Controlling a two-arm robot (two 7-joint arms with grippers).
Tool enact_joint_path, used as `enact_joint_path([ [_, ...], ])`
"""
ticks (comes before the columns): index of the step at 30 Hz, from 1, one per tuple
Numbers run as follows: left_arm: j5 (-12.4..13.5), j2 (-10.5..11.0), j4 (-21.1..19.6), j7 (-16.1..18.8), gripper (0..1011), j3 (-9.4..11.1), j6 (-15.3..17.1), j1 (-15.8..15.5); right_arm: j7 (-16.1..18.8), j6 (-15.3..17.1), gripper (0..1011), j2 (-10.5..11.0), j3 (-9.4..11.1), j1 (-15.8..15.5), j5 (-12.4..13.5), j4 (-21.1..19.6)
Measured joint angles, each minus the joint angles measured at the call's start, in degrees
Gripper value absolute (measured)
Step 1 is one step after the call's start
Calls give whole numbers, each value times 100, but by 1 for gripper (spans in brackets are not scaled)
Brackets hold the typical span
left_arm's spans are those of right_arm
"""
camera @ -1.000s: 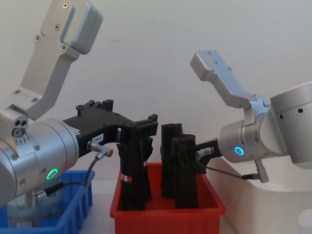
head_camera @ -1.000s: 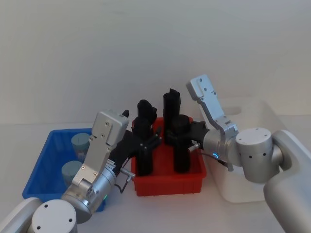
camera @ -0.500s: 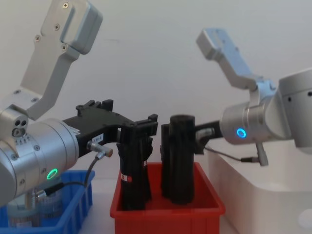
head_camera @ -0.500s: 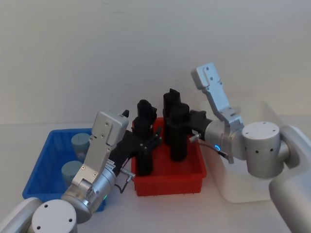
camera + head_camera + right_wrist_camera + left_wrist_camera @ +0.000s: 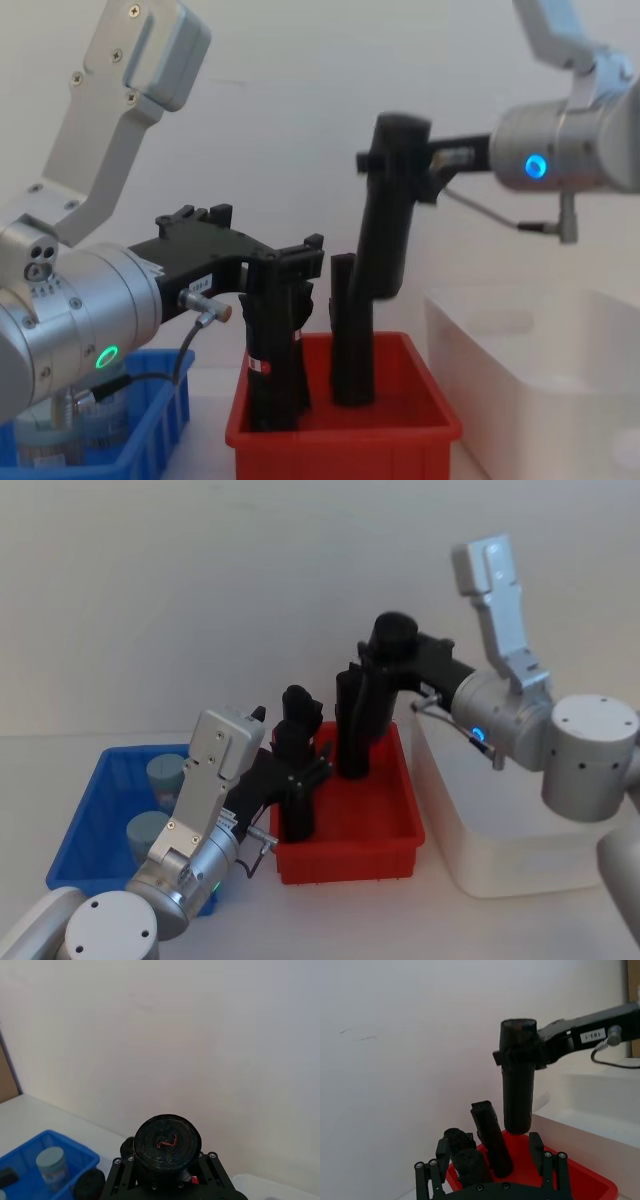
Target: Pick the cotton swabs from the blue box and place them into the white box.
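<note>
"Left gripper [image 5: 305,772]?"
"Over the red bin's [image 5: 345,858] left half, jaws spread wide around a standing black roll [image 5: 272,370], not clamping it."
"The cotton swabs [image 5: 164,772]?"
"Two jars upright in the blue box [image 5: 88,825], left of the red bin."
"Right gripper [image 5: 388,665]?"
"Above the bin's back, clamped on a lifted black roll [image 5: 385,240]. The white box [image 5: 500,855] sits just right of the bin. White table [image 5: 350,920], plain wall [image 5: 200,580]."

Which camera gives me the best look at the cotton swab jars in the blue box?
The head view: both cotton swabs stand in plain sight in the blue box. The right wrist view catches one jar far off; the chest view shows them low, partly behind the left arm.
</note>
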Motion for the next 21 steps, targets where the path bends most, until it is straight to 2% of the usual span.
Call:
enact_joint_path([
  [9, 0, 0, 0, 0, 1004, 0, 0, 0, -345, -189, 475, 223, 226, -162, 118, -663],
  [21, 0, 0, 0, 0, 1005, 0, 0, 0, -983, -252, 475, 562, 473, -588, 32, -1304],
])
